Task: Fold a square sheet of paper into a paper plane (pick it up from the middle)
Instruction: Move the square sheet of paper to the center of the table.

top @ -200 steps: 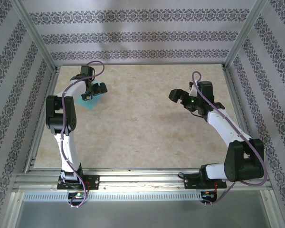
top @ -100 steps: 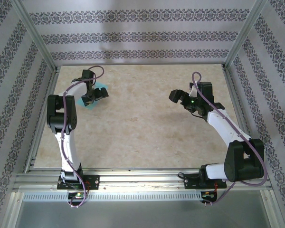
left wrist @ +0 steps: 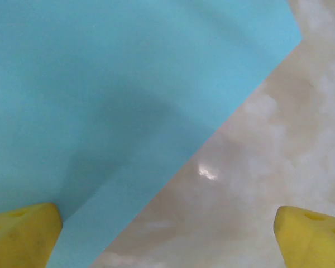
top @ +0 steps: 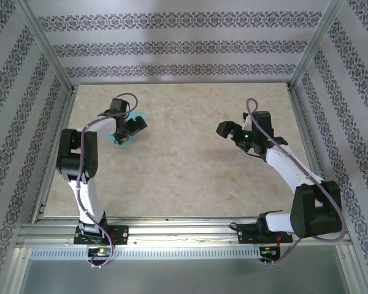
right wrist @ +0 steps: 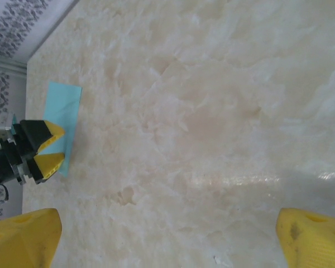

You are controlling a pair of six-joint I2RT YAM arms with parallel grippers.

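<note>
Square sheet of paper point(top: 142, 117): turquoise, lying flat on the table at about ten o'clock in the top view, partly hidden under the left gripper; nothing is holding it.
Table point(top: 190, 171): pale marbled top, carrying the sheet and both arms' reach.
Left arm point(top: 80, 165): reaching from its base toward eleven o'clock, bending over the sheet.
Right arm point(top: 288, 165): stretching from its base toward eleven o'clock, ending at about two o'clock of the table's centre, well apart from the sheet.
Left gripper point(left wrist: 167, 234): hovering low over the sheet, jaws standing wide apart and gripping nothing.
Right gripper point(right wrist: 167, 237): hanging over bare table, jaws spread wide and gripping nothing, facing the sheet point(right wrist: 64, 106) at nine o'clock in its own view.
Left fingertips point(left wrist: 22, 234): yellow; the seven o'clock one is sitting over the sheet's point(left wrist: 128, 84) edge, the five o'clock one over bare table; whether either is touching, I cannot tell.
</note>
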